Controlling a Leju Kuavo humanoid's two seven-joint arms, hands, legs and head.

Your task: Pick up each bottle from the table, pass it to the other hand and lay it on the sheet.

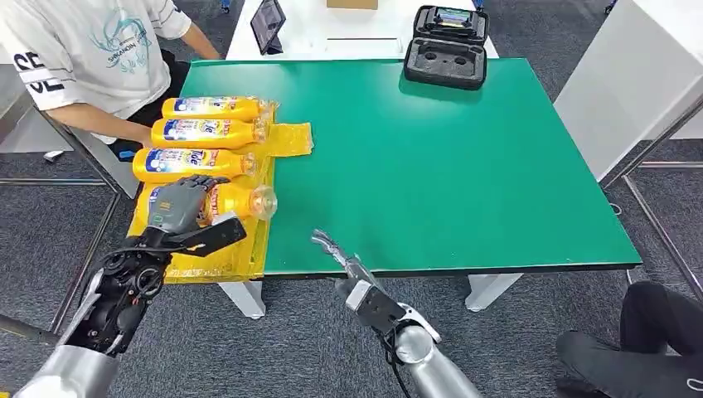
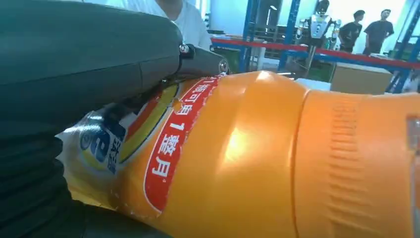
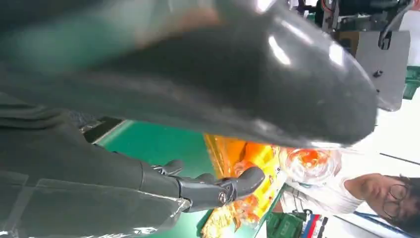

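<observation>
Left fingers: curled over the label end of the nearest bottle [image 1: 236, 201], which is held on its side above the yellow sheet [image 1: 217, 259], its clear cap toward the table's middle.
Left hand [image 1: 181, 205]: holds that bottle at the table's front-left corner.
Right fingers: spread and held apart, holding nothing.
Right hand [image 1: 338, 254]: hangs above the front edge of the green table [image 1: 464, 166], well apart from the bottles.
Other bottles [image 1: 203, 133]: three lie side by side on the sheet beyond the held one.
Person [image 1: 91, 58]: sits at the table's left side, an arm just beside the sheet.
Black case [image 1: 446, 47]: stands open at the far edge.
</observation>
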